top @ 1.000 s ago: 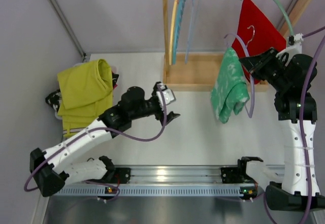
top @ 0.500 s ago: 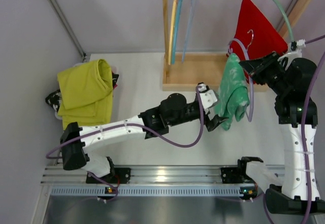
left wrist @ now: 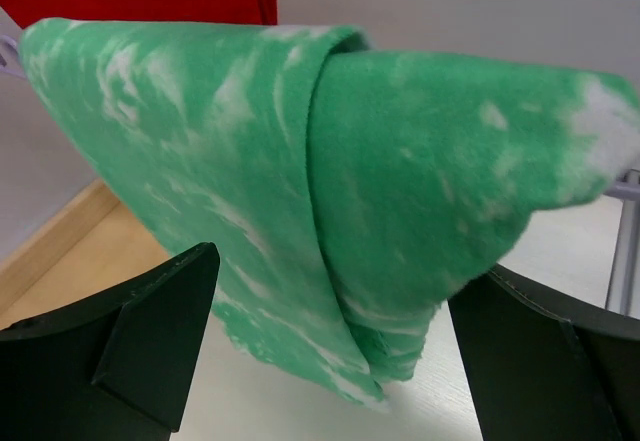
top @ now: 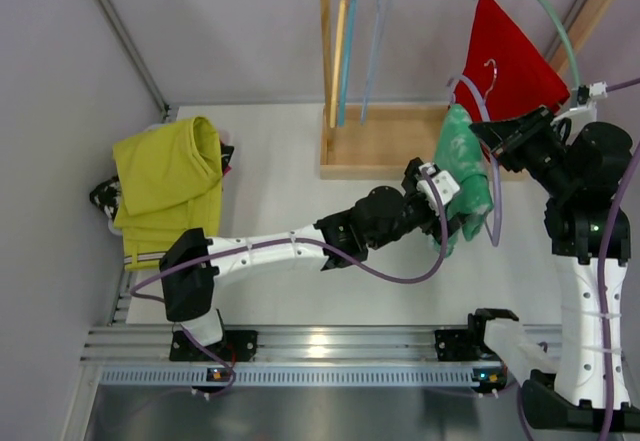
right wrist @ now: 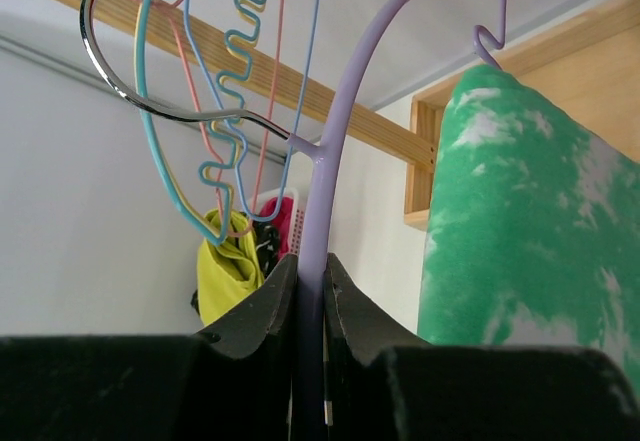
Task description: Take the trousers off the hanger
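The green mottled trousers [top: 462, 176] hang folded over a lilac hanger [top: 490, 171]. My right gripper [top: 500, 133] is shut on the lilac hanger [right wrist: 322, 251] and holds it in the air. The green trousers [right wrist: 530, 241] drape at the right of that view. My left gripper [top: 452, 216] is open, with the lower end of the green trousers [left wrist: 340, 191] hanging between its fingers [left wrist: 150, 341], untouched. The red trousers [top: 505, 56] hang on a teal hanger on the rack behind. The mustard-yellow trousers [top: 170, 176] lie on a basket at the left.
A wooden rack [top: 385, 146] with a base board stands at the back centre, with several empty hangers [top: 350, 41] on its rail. A grey wall closes the left side. A metal rail [top: 330, 346] runs along the near edge between the arm bases.
My left arm has swung from the table's middle to the right and reached the green trousers, its open fingers now either side of the cloth's lower end. The right gripper kept holding the hanger.
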Robot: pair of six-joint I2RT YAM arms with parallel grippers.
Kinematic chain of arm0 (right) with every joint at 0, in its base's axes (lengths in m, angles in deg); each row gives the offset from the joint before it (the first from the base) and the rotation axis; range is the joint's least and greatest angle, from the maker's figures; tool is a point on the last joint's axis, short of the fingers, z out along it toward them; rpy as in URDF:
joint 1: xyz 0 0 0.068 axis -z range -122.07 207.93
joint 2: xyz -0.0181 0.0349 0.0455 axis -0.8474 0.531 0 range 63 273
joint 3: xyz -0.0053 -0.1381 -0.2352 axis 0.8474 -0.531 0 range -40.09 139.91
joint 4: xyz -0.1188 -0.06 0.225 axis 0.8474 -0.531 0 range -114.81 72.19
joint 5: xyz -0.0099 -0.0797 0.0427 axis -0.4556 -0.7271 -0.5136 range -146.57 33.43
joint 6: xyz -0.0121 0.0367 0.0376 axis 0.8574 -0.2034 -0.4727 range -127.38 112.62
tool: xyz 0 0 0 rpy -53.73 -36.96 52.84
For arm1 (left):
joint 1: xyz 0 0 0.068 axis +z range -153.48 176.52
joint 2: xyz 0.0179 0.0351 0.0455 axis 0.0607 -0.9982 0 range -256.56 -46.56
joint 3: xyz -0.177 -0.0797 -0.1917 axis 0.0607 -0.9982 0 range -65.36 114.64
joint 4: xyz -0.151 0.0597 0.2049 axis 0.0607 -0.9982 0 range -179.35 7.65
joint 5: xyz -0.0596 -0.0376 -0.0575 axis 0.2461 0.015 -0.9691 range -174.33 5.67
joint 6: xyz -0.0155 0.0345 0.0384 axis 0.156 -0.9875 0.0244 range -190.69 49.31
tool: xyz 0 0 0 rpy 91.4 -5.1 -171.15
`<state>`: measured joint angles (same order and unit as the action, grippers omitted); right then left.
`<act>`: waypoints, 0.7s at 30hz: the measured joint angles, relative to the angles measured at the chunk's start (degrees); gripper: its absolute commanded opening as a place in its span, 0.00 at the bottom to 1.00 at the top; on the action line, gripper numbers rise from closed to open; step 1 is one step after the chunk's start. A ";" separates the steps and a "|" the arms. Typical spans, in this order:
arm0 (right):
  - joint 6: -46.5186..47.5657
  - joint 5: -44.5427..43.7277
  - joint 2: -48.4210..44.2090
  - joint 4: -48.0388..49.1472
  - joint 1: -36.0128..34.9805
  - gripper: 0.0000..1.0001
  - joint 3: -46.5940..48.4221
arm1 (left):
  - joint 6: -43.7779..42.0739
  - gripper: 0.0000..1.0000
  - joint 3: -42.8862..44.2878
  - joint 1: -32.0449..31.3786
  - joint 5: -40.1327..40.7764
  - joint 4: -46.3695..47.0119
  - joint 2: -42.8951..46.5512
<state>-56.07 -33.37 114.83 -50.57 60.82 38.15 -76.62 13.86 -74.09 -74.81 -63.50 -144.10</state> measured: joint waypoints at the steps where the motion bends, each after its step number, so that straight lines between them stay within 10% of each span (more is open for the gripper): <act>1: 0.00 0.17 -0.31 0.02 0.00 0.00 0.00 | -0.35 0.97 0.07 0.00 0.68 0.55 -0.15; 7: -0.04 1.01 -1.33 0.17 0.00 0.00 0.00 | -3.39 0.79 0.20 0.26 2.14 3.23 -0.52; 13: -0.11 1.01 -1.51 0.20 0.00 0.00 0.00 | -4.83 0.26 0.20 1.53 1.53 4.35 -0.76; 18: -1.07 1.33 -1.55 0.70 0.00 0.00 -0.31 | -6.03 0.01 0.20 1.79 0.85 4.72 -0.76; 21: -1.51 1.53 -1.57 1.51 0.00 0.00 -1.18 | -7.13 0.00 0.20 1.99 0.68 4.63 -0.76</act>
<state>-57.57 -31.84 113.26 -49.06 60.82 36.97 -83.75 14.06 -72.10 -74.13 -58.87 -144.86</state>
